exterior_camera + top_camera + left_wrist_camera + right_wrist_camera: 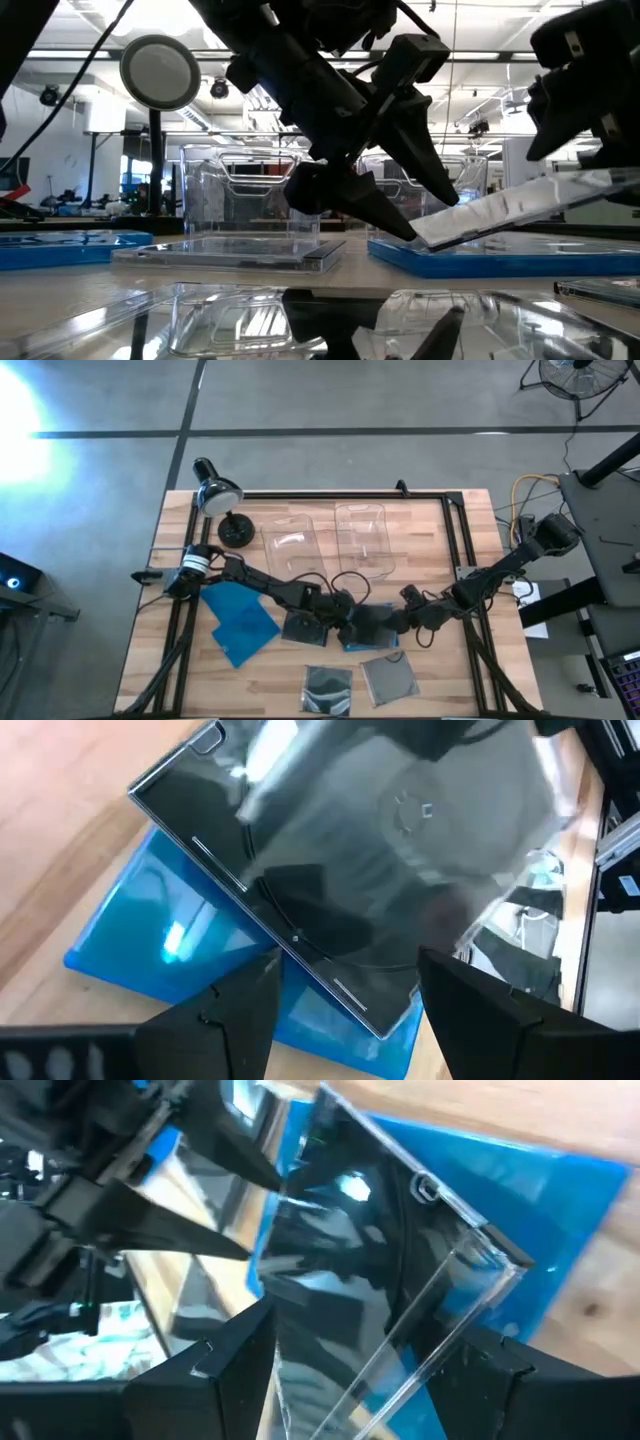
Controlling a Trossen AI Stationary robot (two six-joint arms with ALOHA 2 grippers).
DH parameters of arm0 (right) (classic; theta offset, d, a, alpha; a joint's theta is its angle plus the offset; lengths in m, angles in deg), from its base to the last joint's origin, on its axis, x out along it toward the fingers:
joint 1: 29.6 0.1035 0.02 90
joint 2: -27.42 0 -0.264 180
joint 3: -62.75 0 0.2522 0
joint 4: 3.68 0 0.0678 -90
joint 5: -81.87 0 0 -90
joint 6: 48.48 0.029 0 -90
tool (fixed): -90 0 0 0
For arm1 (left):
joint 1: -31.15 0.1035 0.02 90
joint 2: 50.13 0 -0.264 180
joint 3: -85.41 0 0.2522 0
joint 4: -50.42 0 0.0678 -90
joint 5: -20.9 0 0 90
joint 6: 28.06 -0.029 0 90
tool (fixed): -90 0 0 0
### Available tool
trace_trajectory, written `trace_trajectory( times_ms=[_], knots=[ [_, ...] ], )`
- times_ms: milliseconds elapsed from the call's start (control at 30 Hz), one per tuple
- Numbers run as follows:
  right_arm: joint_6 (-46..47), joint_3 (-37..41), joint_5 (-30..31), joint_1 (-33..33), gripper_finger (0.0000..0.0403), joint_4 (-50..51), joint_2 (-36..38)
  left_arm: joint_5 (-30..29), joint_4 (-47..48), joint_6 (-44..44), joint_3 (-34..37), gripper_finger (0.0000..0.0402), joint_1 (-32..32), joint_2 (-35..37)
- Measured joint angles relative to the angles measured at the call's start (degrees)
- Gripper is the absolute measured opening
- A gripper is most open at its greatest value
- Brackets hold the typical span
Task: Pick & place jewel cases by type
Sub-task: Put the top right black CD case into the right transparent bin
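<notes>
A dark grey jewel case (pixel 372 622) (pixel 350 850) is tilted over a blue jewel case (pixel 362 642) (pixel 500 258) near the table's middle. Its low edge (pixel 432 238) rests on the blue one and its other end is raised. My right gripper (pixel 355 1370) (pixel 590 150) is at the raised end. My left gripper (pixel 350 990) (pixel 400 225) is open, with its fingertips at the low edge. Other cases lie flat: blue ones (pixel 240 620), a dark one (pixel 300 625) and two grey ones (pixel 328 688) (pixel 388 678). My left gripper points slanting down at the dark case's low edge (pixel 340 982); whether its fingertips touch that edge I cannot tell. My right gripper is closing on the dark case at its raised end (pixel 600 185), which reaches back between the two fingers (pixel 230 1370). The case is tilted, low edge on the blue case.
Two clear plastic bins (pixel 290 540) (pixel 362 535) stand side by side toward the far edge. A desk lamp (pixel 215 490) stands at the far left corner. Black rails (pixel 460 550) frame the table. Bare wood shows at the near left (pixel 190 670).
</notes>
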Motion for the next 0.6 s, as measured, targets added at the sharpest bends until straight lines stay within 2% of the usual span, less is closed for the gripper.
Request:
trace_trajectory(
  times_ms=[200,367,600],
  knots=[
    [3.5,-0.8,-1.9,0.1,0.0185,0.0,0.0,-0.7,0.0,-1.6,0.0,0.0213,0.0,0.0],
    [10.1,-0.8,-2.9,1.6,0.0117,0.0,0.0,-1.4,0.0,-0.4,0.0,0.0213,-0.3,0.5],
    [15.7,-0.6,-0.9,1.6,0.0019,0.4,0.0,-2.3,2.2,0.3,-0.1,0.0213,-1.8,2.7]
  ],
)
